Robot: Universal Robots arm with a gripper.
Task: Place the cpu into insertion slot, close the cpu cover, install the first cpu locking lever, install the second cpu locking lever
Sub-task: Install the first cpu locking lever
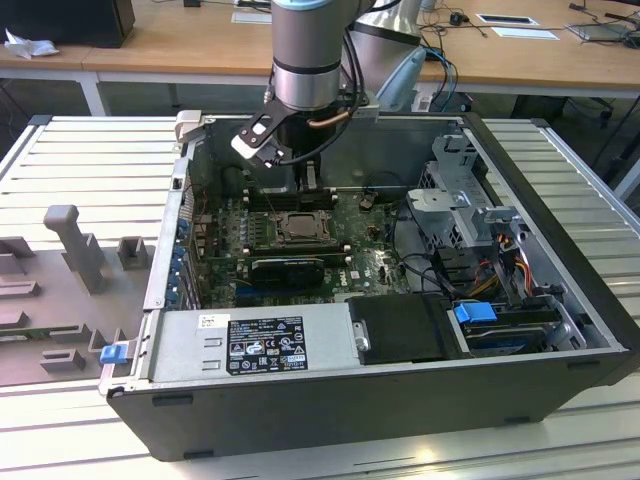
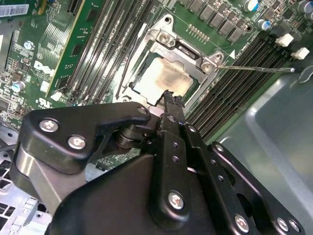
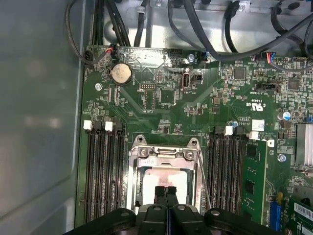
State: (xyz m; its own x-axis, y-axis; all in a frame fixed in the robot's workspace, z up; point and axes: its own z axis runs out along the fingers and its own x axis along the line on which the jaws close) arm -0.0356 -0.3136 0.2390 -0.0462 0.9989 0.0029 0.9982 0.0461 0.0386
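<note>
The cpu (image 2: 164, 81) (image 3: 146, 182) lies flat in the insertion slot (image 1: 298, 228), its pale metal top showing through the window of the cpu cover (image 2: 188, 51) (image 3: 164, 155), which lies down over it. My gripper (image 2: 168, 96) (image 3: 165, 190) hovers just above the chip's edge, fingers pressed together and holding nothing. One thin wire locking lever (image 2: 254, 68) (image 3: 204, 183) sticks out from the socket's side, away from the frame. In the exterior view the gripper (image 1: 300, 188) hangs over the back part of the motherboard, right above the socket.
Long black memory slots (image 3: 103, 171) (image 3: 227, 166) flank the socket on both sides. The grey case wall (image 3: 39, 122) runs close by. Black cables (image 3: 195, 24) hang along the board's edge. A power supply (image 1: 255, 345) and a drive cage (image 1: 470, 210) fill the case's near and right parts.
</note>
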